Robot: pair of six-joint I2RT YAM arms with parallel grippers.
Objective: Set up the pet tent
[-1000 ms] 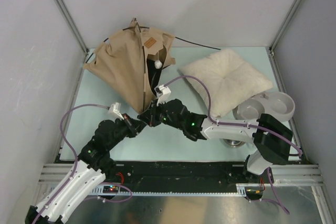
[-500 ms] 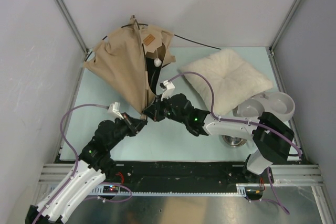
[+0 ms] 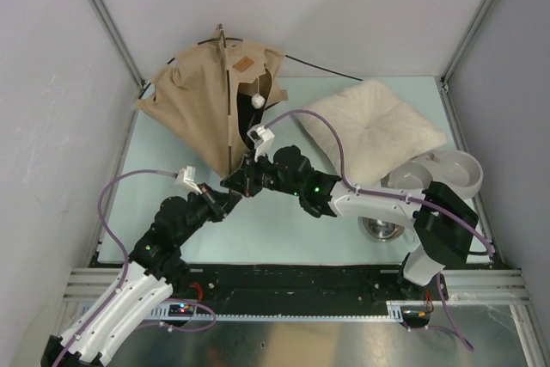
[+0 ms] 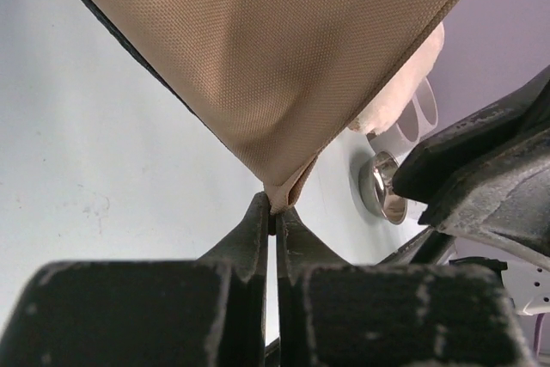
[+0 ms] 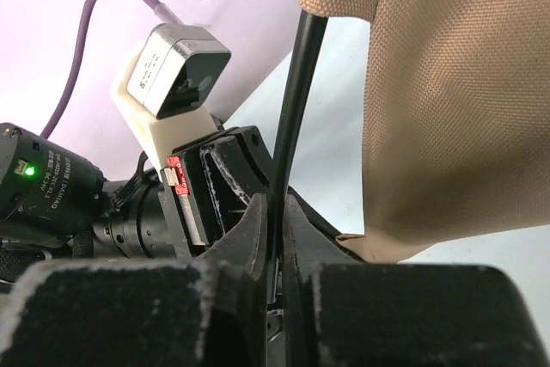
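Tan tent (image 4: 284, 66) corner between left jaws

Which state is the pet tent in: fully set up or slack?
Slack: the pet tent sags in wrinkles, its corner pinched between the left fingers.

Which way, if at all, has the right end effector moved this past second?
Yes. The right end effector, shut on the pet tent pole, has shifted slightly left and farther from the arm bases, away from the unmoved cream pillow.
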